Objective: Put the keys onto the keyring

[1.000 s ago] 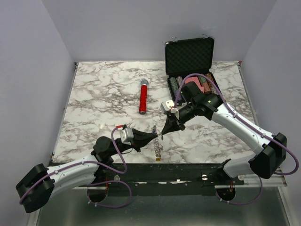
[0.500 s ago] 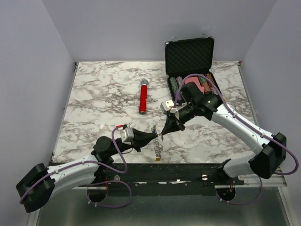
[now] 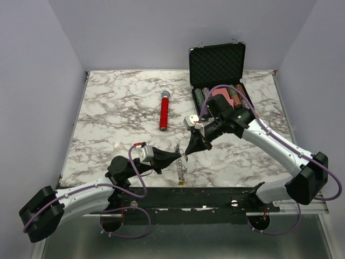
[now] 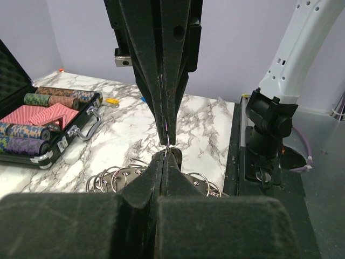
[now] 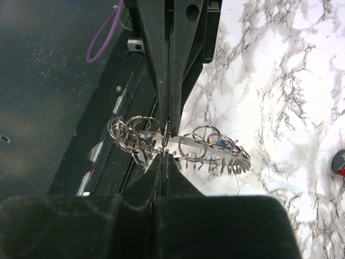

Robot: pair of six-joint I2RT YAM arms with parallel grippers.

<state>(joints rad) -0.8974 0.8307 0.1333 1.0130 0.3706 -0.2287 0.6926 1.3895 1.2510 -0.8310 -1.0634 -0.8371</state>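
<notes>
The keyring (image 3: pixel 180 170) is a grey chain of small metal rings with a yellow tag (image 3: pixel 181 182), hanging over the table's near edge. It shows as a strip of rings in the right wrist view (image 5: pixel 207 151) and in the left wrist view (image 4: pixel 116 178). My left gripper (image 3: pixel 180 156) and right gripper (image 3: pixel 187 153) meet tip to tip just above it. Both are shut, pinching one small ring (image 5: pixel 166 132) of it edge-on from opposite sides. A blue key head (image 5: pixel 222 144) sits among the rings. The black-headed key cannot be made out.
A red-handled microphone (image 3: pixel 163 110) lies mid-table. An open black case (image 3: pixel 218 65) with poker chips (image 4: pixel 32 100) and red cards stands at the back right. The table's near edge and black frame (image 5: pixel 97 145) lie right under the rings.
</notes>
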